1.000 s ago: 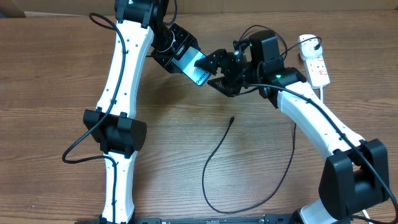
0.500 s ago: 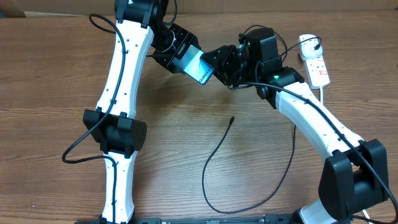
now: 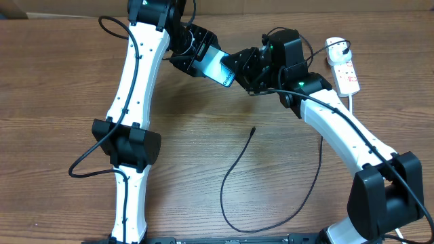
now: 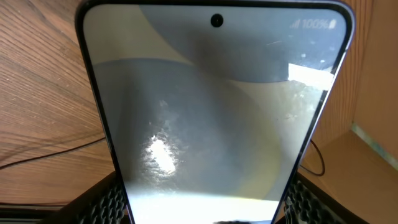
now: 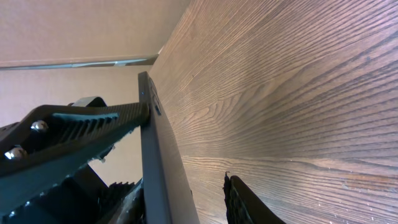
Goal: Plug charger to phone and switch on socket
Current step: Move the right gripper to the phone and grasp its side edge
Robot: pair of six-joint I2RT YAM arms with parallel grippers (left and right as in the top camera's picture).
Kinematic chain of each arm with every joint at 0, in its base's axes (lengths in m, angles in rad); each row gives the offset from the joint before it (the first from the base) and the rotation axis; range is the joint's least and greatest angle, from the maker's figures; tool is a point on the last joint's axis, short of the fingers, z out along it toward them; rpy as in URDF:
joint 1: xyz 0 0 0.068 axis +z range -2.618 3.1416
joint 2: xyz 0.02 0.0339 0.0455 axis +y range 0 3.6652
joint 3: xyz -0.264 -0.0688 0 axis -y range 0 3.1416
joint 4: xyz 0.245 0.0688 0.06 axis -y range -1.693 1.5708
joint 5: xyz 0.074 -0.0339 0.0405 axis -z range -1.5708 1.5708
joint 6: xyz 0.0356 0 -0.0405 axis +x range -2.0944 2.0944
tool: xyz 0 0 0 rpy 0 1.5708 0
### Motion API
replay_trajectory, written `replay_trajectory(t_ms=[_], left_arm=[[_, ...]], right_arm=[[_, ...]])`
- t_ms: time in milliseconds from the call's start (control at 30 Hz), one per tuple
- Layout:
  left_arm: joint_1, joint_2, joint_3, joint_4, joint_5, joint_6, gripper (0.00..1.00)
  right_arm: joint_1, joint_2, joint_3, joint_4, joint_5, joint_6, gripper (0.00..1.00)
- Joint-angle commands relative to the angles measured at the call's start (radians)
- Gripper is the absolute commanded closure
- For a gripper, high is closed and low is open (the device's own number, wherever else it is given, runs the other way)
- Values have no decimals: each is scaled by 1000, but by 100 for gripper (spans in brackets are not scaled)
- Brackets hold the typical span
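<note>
1. The left gripper (image 3: 202,61) is clenching the phone (image 3: 217,68) by its long sides and holding it tilted in the air above the far middle of the table (image 3: 54,135).
2. The right gripper (image 3: 239,68) is bracketing the phone's free end. In the right wrist view one ribbed pad (image 5: 93,121) is touching the phone's face, while the other finger (image 5: 239,199) is standing apart with wood showing between, so there is no clamp yet.
3. The charging cable (image 3: 234,166) is lying loose on the table, with its plug tip (image 3: 252,130) well below both grippers. The power strip (image 3: 346,73) is sitting at the far right, untouched.
4. Judgement: this is a handover or a two-handed steadying of the phone.
5. To do it well:
   - Close squarely on the flat faces, not the edge.
   - Confirm both pads are bearing before the left loosens.
   - The front-camera end (image 4: 216,20) is pointing toward the left wrist, so gripping the free end should be leaving the port uncovered.
6. Risk: a one-pad push is likely twisting the phone in the left jaws.
</note>
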Motion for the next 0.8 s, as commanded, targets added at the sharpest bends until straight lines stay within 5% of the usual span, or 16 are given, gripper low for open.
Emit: replay_trajectory(t_ms=[0,633,767], left_arm=[[-1,-34,27,10,19,-32,59],[2,-34,27,13,10,-33,59],[6,-34,27,13,-14,-40,59]], right_arm=[[19,-23,18,-5,20,-33,67],[26,-23,18,3,85,-166,68],[26,-24,18,6,68,-165,76]])
